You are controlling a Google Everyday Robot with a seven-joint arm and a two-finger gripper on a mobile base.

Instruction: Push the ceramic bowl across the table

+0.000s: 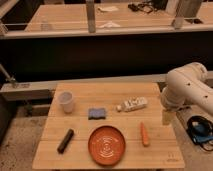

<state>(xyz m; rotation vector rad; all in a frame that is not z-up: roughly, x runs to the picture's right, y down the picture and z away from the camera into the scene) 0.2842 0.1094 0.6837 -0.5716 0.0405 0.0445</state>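
Observation:
The ceramic bowl is orange-red, round and shallow, with a pale pattern inside. It sits near the front edge of the wooden table, at the middle. My white arm comes in from the right. The gripper hangs beside the table's right edge, to the right of and behind the bowl, not touching it. Nothing shows in the gripper.
On the table stand a white cup at the back left, a blue sponge behind the bowl, a white bottle lying down, an orange stick-shaped object right of the bowl and a black bar left of it. A dark counter wall stands behind.

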